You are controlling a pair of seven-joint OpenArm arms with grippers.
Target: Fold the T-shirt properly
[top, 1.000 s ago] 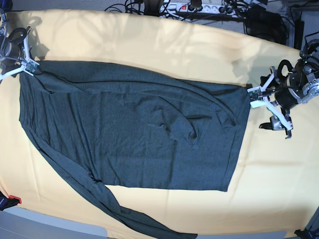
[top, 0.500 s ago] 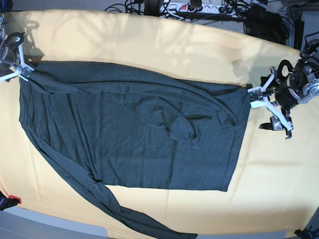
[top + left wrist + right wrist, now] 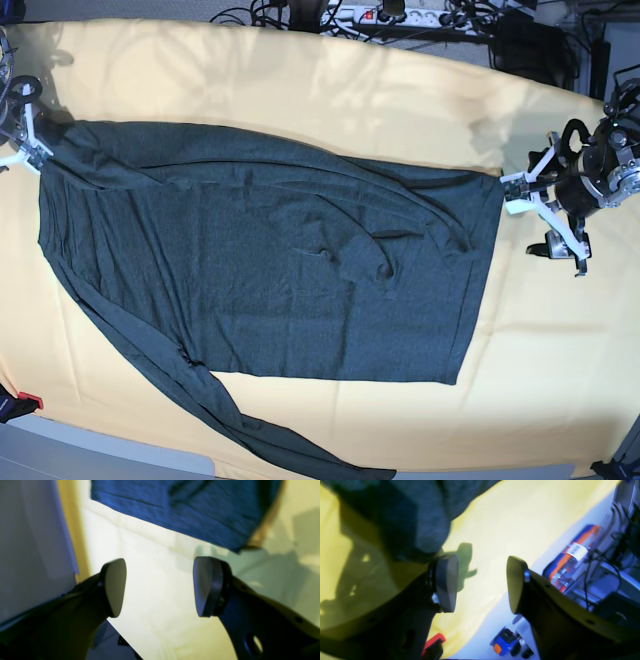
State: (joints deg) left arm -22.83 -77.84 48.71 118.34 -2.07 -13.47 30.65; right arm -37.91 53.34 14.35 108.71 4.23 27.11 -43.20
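T-shirt (image 3: 270, 260) flat on yellow cloth (image 3: 300, 90)

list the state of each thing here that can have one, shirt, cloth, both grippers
T-shirt: lying flat on the cloth, partly folded, wrinkled, one long sleeve trailing toward the table's near edge
yellow cloth: spread over the table under the shirt
left gripper: open, nothing between the pads, just off the shirt's edge
right gripper: open, empty, shirt corner lying beside one pad
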